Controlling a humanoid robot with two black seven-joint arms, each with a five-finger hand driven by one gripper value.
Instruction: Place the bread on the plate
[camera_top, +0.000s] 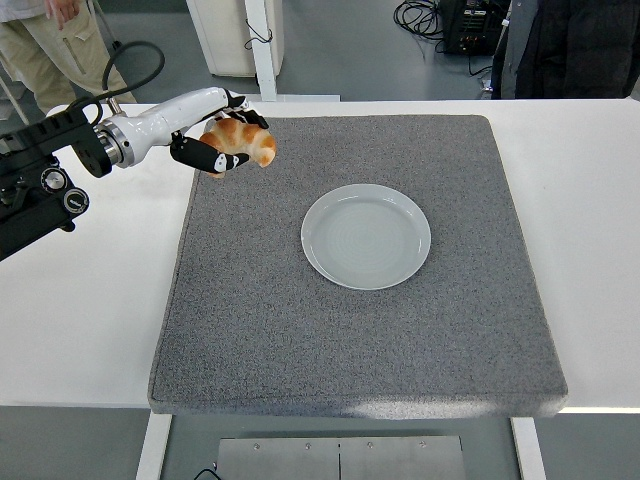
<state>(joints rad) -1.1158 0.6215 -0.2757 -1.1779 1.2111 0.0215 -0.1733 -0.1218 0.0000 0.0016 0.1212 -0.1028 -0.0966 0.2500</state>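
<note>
A golden-brown bread roll (241, 140) hangs in the air over the far left part of the grey mat (350, 320), held in my left hand (222, 138). The black fingers are curled around it from above and below. A pale grey plate (366, 236) lies bare in the middle of the mat, to the right of and nearer than the bread. My left arm comes in from the left edge, white at the forearm and black behind. No right arm shows.
The mat covers most of the white table (90, 300). A person in beige trousers (60, 40) stands beyond the far left corner, another in dark clothes (570, 45) at the far right. Cables lie on the floor behind.
</note>
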